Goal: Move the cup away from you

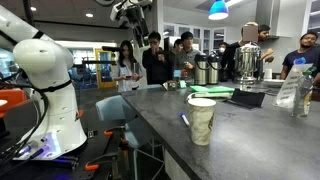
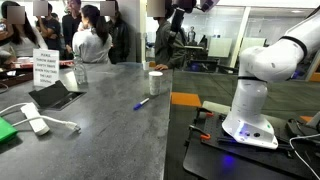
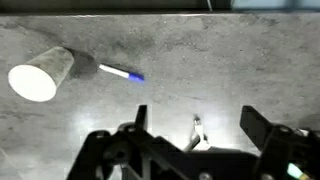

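Observation:
The cup (image 1: 201, 120) is a tall beige paper cup with a white rim, standing upright on the grey counter (image 1: 250, 135). It also shows in an exterior view (image 2: 156, 83) and at the upper left of the wrist view (image 3: 40, 75). A blue and white pen (image 3: 122, 73) lies on the counter beside it. My gripper (image 3: 197, 130) is open and empty, high above the counter and off to one side of the cup. It shows near the top of both exterior views (image 1: 133, 12) (image 2: 182, 12).
Steel coffee urns (image 1: 247, 62) and a clear plastic bottle (image 1: 304, 92) stand at the counter's far end. A tablet (image 2: 55, 95), a paper sign (image 2: 46, 68) and a white cable (image 2: 35, 122) lie on the counter. People stand behind it. The robot base (image 2: 250, 100) is beside the counter.

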Robot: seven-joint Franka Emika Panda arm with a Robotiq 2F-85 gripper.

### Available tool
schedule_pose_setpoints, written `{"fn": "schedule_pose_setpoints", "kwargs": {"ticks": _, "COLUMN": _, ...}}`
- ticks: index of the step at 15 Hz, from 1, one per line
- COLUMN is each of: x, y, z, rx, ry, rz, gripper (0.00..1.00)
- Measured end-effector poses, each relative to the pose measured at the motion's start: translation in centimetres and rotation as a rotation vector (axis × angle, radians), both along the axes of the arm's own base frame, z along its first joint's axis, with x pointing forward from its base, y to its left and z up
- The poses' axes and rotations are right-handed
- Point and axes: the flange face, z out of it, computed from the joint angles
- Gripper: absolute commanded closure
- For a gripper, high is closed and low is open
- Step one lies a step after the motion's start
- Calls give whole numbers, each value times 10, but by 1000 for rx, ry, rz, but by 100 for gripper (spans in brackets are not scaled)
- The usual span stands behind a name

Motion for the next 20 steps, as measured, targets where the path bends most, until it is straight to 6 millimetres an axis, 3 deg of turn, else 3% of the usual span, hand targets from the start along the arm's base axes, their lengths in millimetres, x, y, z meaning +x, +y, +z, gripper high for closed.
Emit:
{"fn": "schedule_pose_setpoints", "kwargs": {"ticks": 10, "x": 4, "y": -6, "z": -2, "rx": -19, "ry": 0, "rz": -33, "gripper": 0}}
{"fn": "schedule_pose_setpoints", "kwargs": {"ticks": 14, "x": 45, "y": -51, "z": -24, "rx": -124, "ry": 6, "rz": -224, "gripper": 0}}
{"fn": "schedule_pose_setpoints", "kwargs": {"ticks": 17, "x": 81, "y": -89, "z": -59, "rx": -166, "ry": 81, "rz": -357, "gripper": 0}}
{"fn": "schedule_pose_setpoints", "kwargs": {"ticks": 20, "x": 112, "y": -112, "z": -99, "rx": -153, "ry": 137, "rz": -419, "gripper": 0}}
